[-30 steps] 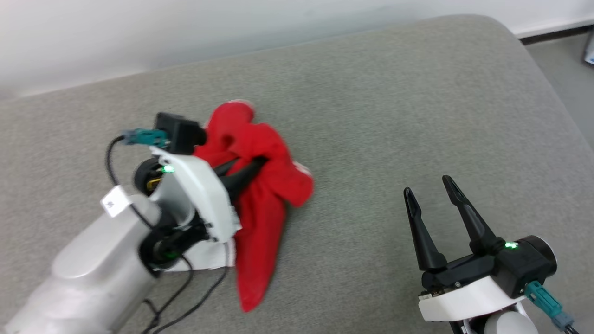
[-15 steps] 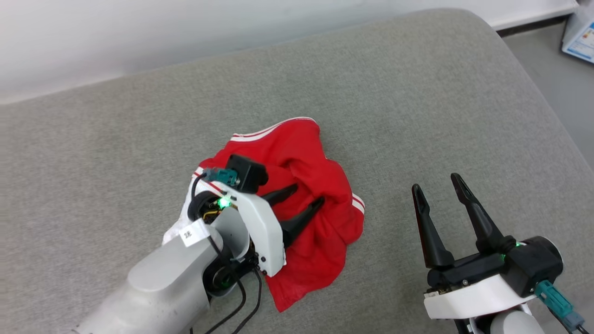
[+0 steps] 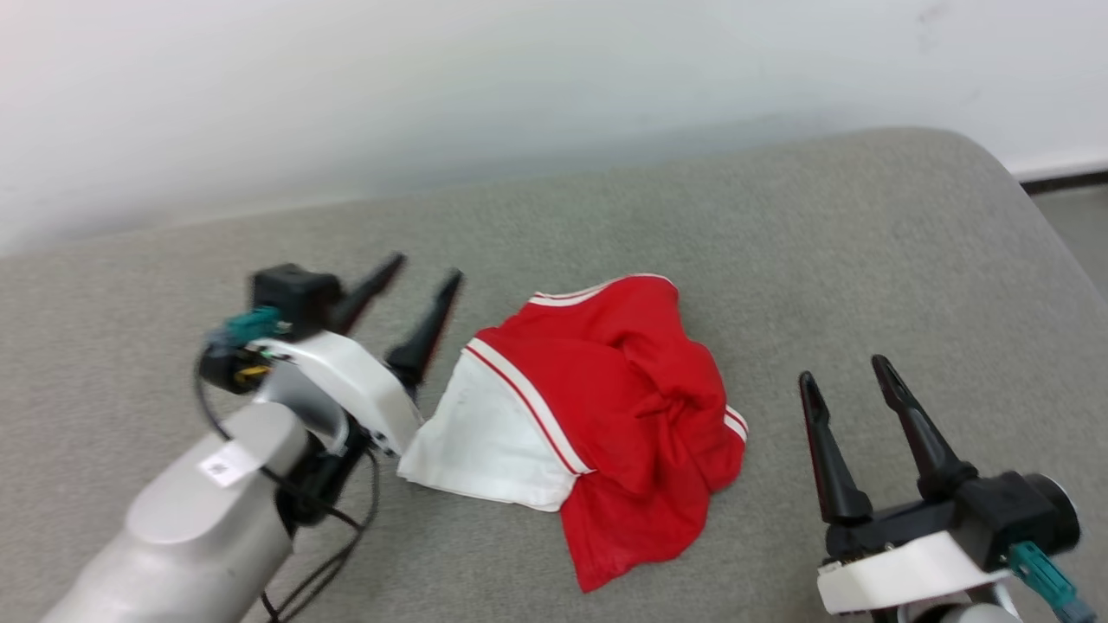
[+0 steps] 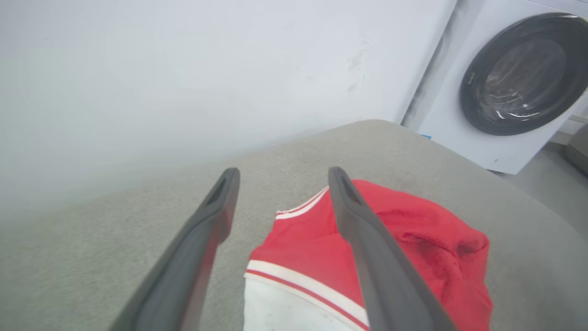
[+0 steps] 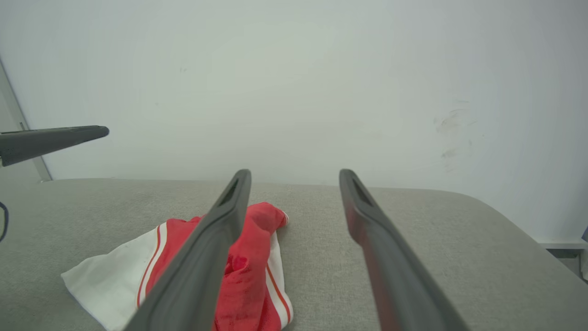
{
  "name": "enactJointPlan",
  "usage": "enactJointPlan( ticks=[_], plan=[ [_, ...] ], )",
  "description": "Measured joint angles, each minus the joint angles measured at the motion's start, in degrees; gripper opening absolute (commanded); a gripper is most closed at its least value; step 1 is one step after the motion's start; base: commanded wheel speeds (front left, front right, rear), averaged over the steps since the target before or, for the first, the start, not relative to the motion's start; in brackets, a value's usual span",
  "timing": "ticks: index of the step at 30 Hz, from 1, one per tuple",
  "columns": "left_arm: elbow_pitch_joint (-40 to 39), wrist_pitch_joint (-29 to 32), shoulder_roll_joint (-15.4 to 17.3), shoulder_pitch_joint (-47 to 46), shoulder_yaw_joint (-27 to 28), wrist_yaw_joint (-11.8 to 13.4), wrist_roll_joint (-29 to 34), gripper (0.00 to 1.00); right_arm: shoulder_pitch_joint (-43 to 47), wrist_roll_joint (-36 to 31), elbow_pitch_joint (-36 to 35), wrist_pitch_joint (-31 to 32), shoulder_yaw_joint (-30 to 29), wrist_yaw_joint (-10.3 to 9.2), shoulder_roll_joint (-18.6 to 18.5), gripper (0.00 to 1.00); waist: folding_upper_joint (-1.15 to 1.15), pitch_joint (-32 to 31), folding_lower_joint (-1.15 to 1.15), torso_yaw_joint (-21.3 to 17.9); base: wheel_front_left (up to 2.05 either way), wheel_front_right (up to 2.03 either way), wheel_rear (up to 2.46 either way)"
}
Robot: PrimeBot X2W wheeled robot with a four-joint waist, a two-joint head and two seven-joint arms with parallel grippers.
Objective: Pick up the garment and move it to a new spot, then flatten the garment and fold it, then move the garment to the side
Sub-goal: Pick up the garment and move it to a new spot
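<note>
The garment [image 3: 606,407] is a red jersey with a white sleeve and red-and-white stripe trim, lying crumpled in a heap on the grey cushioned surface [image 3: 779,242]. It also shows in the left wrist view, garment [image 4: 413,239], and in the right wrist view, garment [image 5: 239,266]. My left gripper [image 3: 428,285] hangs open just left of the heap, lifted off it, with nothing between its fingers [image 4: 367,239]. My right gripper [image 3: 853,372] stands open to the right of the heap, apart from it and empty.
A white wall [image 3: 519,86] runs behind the surface. A white washing machine with a dark round door [image 4: 519,73] stands past the surface's rounded far-right corner [image 3: 978,156]. Floor [image 3: 1073,225] lies beyond that edge. Bare cushion surrounds the heap.
My left gripper opened and let go of the garment, then drew back to the left of it. The garment now lies loose in a heap. The head view has shifted.
</note>
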Motion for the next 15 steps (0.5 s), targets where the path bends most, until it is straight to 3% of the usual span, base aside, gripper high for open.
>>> enactJointPlan(
  ticks=[3, 8, 15],
  plan=[
    [-5.30, -0.11, 1.15, 3.84, 9.26, 2.97, 4.67, 1.00, 1.14, -0.31, -0.07, 0.00, -1.14, 0.00, -0.01, 1.00, 0.00, -1.78, 0.00, 1.76, 0.00, 0.00, 0.00],
    [-14.66, -0.19, 1.55, 15.60, 21.74, 5.67, 13.97, 1.00, 1.41, -0.77, -0.77, 0.00, -1.94, 0.00, -0.01, 1.00, 0.00, -3.70, 0.00, 4.18, 0.00, 0.00, 0.00],
    [-23.76, -0.19, -3.75, 30.56, 35.00, 5.06, 23.31, 1.00, 2.24, -0.86, -1.79, 0.00, -2.90, 0.00, -0.02, 1.00, 0.00, -4.56, 0.00, 5.75, 0.00, 0.00, 0.00]
  ],
)
